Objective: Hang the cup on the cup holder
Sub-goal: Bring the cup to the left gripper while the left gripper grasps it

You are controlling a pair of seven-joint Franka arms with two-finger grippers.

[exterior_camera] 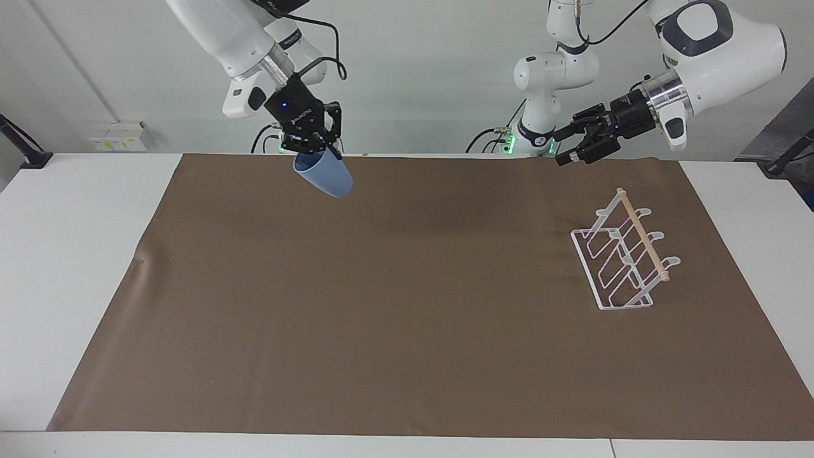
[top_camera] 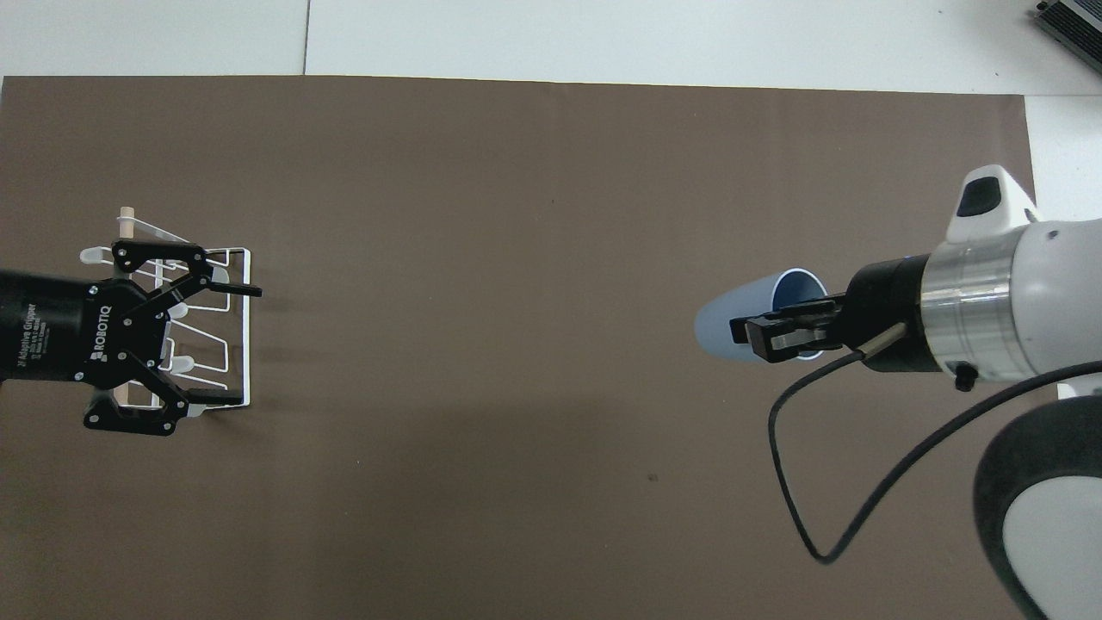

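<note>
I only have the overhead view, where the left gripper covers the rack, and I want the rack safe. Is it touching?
Observer: No. The left gripper hangs open, up in the air, well clear of the rack.
Operator: And is the cup off the mat?
Observer: Yes. The right gripper holds the cup by its rim, tilted, high above the mat.

Right hand [exterior_camera: 316,145] grips cup [exterior_camera: 324,175] aloft; left hand [exterior_camera: 575,144] open.
</note>
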